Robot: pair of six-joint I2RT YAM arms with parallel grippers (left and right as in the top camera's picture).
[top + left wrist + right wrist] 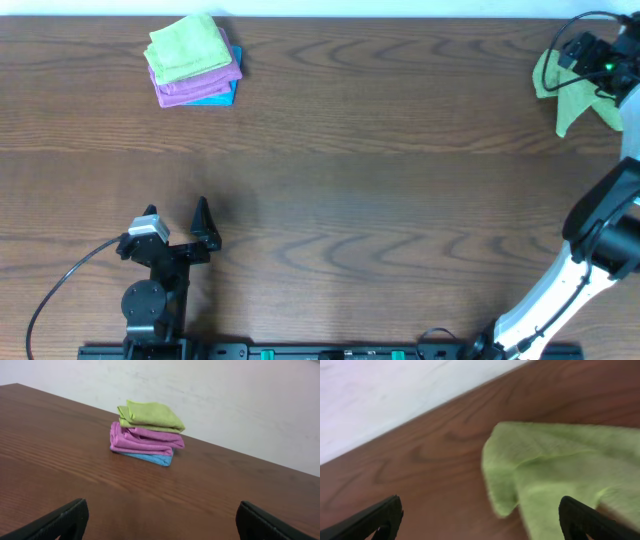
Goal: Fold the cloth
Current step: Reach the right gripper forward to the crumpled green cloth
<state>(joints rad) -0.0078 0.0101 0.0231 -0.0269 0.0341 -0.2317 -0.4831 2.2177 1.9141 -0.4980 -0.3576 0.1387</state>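
Note:
The lime-green cloth [572,108] lies crumpled and unfolded at the table's far right edge, partly hidden under my right arm. In the right wrist view the cloth [560,470] fills the right half, one rounded corner pointing toward the camera. My right gripper [480,502] hovers over that corner, open, with nothing between its fingers; its right finger [585,520] is over the fabric and its left finger over bare wood. From overhead the right gripper [598,68] sits above the cloth. My left gripper [177,218] is open and empty near the front left, far from the cloth.
A stack of folded cloths stands at the back left: a green one [188,48] on a purple one [200,88] on a bright blue one [215,99]. The left wrist view shows this stack [147,435] ahead of the left gripper [162,505]. A white wall borders the table's far edge.

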